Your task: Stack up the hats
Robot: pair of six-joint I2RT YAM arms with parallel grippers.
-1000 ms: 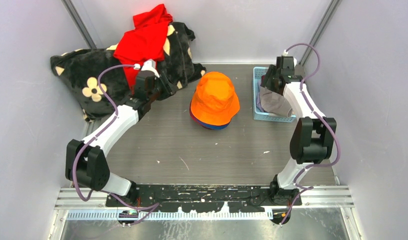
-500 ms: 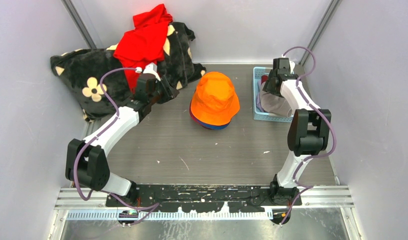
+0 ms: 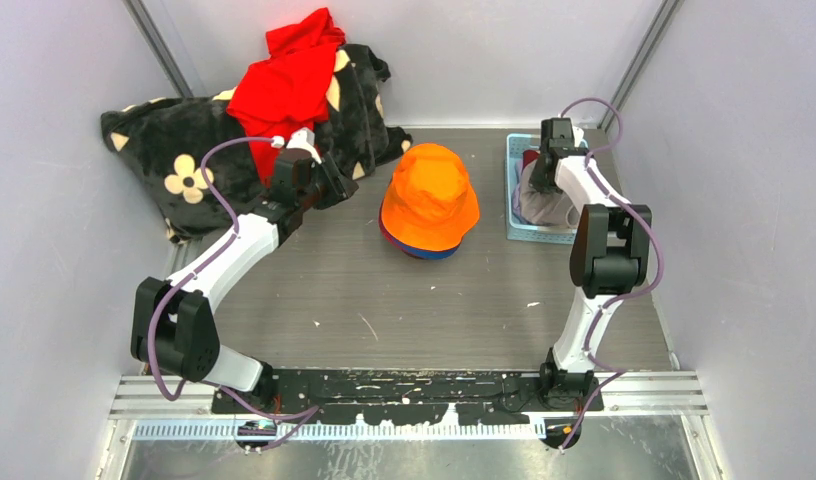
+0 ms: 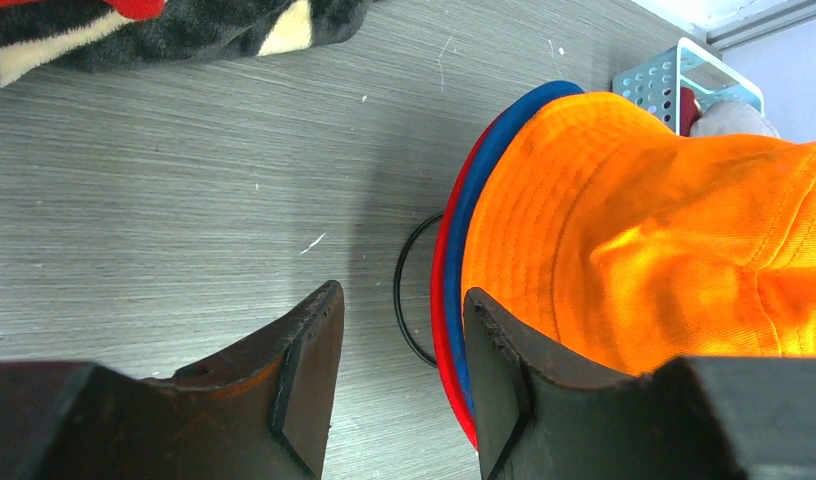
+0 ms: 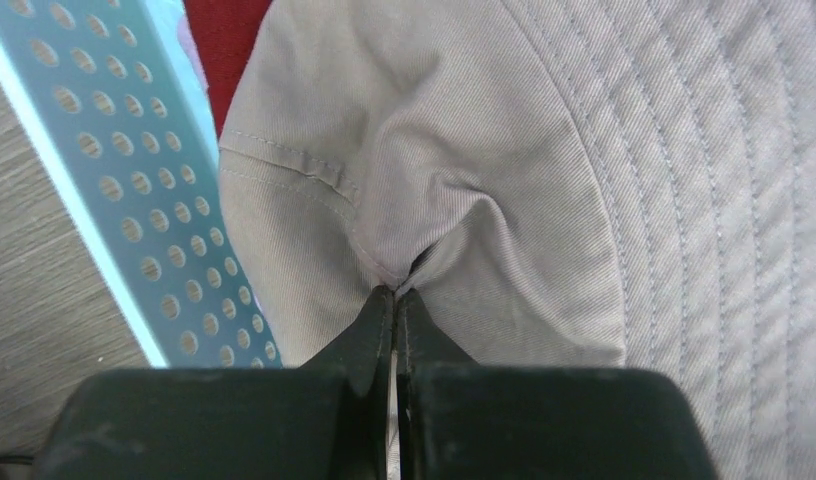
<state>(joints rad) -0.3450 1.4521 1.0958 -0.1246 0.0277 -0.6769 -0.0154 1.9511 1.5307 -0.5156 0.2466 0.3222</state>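
From above, my right gripper (image 3: pixel 541 163) has sunk lower over the blue basket (image 3: pixel 513 190) than it was a second ago, and that arm's elbow has folded in closer beside it. It sits on the grey hat (image 3: pixel 546 208), which lies in the basket. My left gripper (image 3: pixel 334 178) has barely shifted and hangs between the black blanket (image 3: pixel 174 150) and the orange hat (image 3: pixel 429 195), which tops the stack at mid-table and has not moved. The table (image 3: pixel 384 300) is grey wood-grain with a few pale specks, and plain pale walls close it in. The red garment (image 3: pixel 284 80) lies on the blanket in the far left corner.

From my left wrist, the jaws stand apart with nothing between them, above bare table just beside the stack. There the orange hat lies over a blue hat (image 4: pixel 476 195) and a red hat (image 4: pixel 439 270) (only their brims show).

From my right wrist, the jaws were apart a second ago. Now they are pressed together on a puckered fold of the grey hat. A dark red hat (image 5: pixel 219 40) peeks out behind it.
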